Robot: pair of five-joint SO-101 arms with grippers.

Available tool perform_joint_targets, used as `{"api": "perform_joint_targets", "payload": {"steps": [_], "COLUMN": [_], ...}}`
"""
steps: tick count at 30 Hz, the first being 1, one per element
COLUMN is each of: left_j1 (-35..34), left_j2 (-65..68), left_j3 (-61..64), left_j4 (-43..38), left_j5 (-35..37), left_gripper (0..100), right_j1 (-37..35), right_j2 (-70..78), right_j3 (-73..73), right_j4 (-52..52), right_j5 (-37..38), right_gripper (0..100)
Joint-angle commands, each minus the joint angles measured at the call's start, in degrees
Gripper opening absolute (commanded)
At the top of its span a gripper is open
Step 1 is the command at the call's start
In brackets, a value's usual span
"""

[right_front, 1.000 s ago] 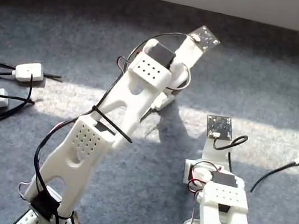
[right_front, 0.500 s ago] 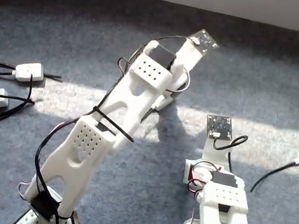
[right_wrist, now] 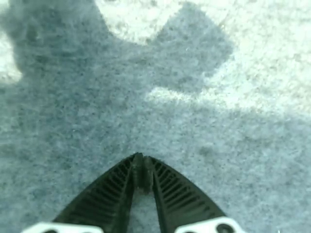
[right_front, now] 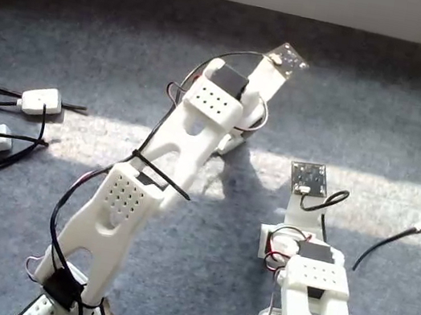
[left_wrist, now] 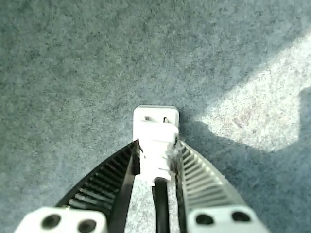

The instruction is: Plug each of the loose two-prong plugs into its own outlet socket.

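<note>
left wrist view has the left gripper [left_wrist: 156,146] with fingers pinching a two-prong plug [left_wrist: 155,119] right at the outlet socket [right_front: 41,101], so aligning it and pushing it in likely come next; the right gripper [right_wrist: 142,171] has its fingers pressed together, empty.

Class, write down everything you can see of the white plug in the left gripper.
The white plug looks like moulded plastic, with a ribbed neck where a black cord leaves it. The left gripper clamps its sides with black ribbed fingers, front end towards the outlet socket.
</note>
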Motion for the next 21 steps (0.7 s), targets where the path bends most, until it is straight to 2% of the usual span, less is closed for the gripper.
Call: {"api": "perform_joint_targets", "payload": {"steps": [1, 6, 13, 21], "left_j1": [-0.6, -0.4, -0.3, -0.1], "left_j2": [-0.1, 0.2, 0.4, -0.3], "left_j3": [-1.0, -0.6, -0.5, -2.7], "left_j4": [3.2, 5.8, 1.2, 1.1], "left_j5": [0.7, 0.9, 3.2, 2.3], "left_gripper": [1, 1, 1, 1], "right_j1": [-0.5, -0.5, -0.5, -0.5], "right_j2": [-0.6, -0.6, -0.6, -0.6], "right_j3": [-0.2, -0.2, -0.2, -0.2], "right_j4": [-0.9, -0.9, -0.9, -0.9], "right_j5": [-0.6, -0.6, -0.6, -0.6], "right_gripper": [0.6, 0.6, 0.6, 0.6]}}
